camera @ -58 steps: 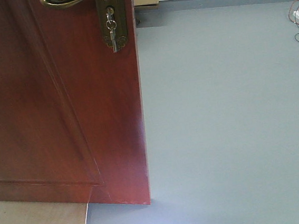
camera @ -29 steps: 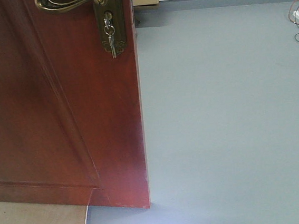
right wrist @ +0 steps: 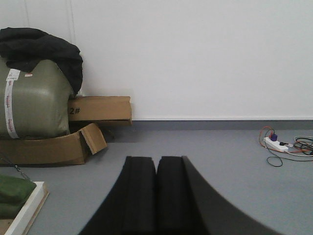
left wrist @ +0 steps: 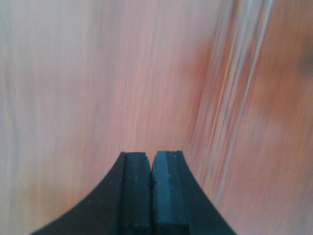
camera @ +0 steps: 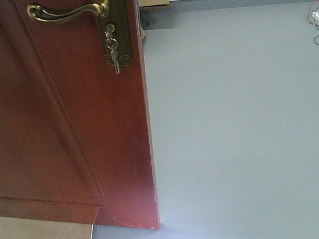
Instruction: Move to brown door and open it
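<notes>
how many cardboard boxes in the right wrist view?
2. A flat brown cardboard box marked "2#" lies against the white wall; an open, crumpled brown cardboard box sits on the floor before it, under the green bundle. More may hide behind the bundle.

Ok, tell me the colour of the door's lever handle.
Brass-gold lever handle, clearest in the front-facing view.

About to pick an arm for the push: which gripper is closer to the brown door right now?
Left. The left gripper, shut, faces the brown door close up; the right gripper, shut, points at open floor and wall.
</notes>
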Robot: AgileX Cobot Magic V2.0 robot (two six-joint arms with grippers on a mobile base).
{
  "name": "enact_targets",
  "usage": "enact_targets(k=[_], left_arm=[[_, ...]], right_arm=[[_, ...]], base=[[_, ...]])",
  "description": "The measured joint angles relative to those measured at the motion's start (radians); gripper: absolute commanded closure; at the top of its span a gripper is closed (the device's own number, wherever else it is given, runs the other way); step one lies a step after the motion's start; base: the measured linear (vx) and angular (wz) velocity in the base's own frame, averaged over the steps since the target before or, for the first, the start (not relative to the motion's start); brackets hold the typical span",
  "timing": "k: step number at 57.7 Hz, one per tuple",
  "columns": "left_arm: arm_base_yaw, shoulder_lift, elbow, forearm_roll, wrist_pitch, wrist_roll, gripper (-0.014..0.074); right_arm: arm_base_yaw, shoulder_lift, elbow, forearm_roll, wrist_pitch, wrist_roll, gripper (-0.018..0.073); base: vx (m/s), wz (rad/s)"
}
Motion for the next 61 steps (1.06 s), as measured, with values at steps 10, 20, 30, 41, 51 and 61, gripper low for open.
enact_targets(k=[10, 20, 30, 41, 51, 61], left_arm=[[-0.046, -0.121, 0.003, 0.021, 0.089, 0.101, 0.0600], [-0.073, -0.147, 0.003, 0.028, 0.111, 0.155, 0.0600], [-0.073, -0.148, 0.003, 0.029, 0.114, 0.155, 0.0600], [-0.073, -0.148, 0.003, 0.030, 0.122, 0.155, 0.0600], [-0.073, -0.148, 0.003, 0.030, 0.122, 0.155, 0.0600], [-0.073, -0.148, 0.003, 0.030, 0.122, 0.155, 0.0600]], right_arm=[[0.000, 0.000, 0.000, 0.000, 0.000, 0.000, 0.0559], [0.000, 0.000, 0.000, 0.000, 0.000, 0.000, 0.0559], [0.000, 0.000, 0.000, 0.000, 0.000, 0.000, 0.0559], [0.000, 0.000, 0.000, 0.000, 0.000, 0.000, 0.0559], [0.000, 0.000, 0.000, 0.000, 0.000, 0.000, 0.0559], [0.000, 0.000, 0.000, 0.000, 0.000, 0.000, 0.0559]], base=[[0.00, 0.00], [0.00, 0.00], [0.00, 0.00], [0.00, 0.00], [0.00, 0.00], [0.00, 0.00]])
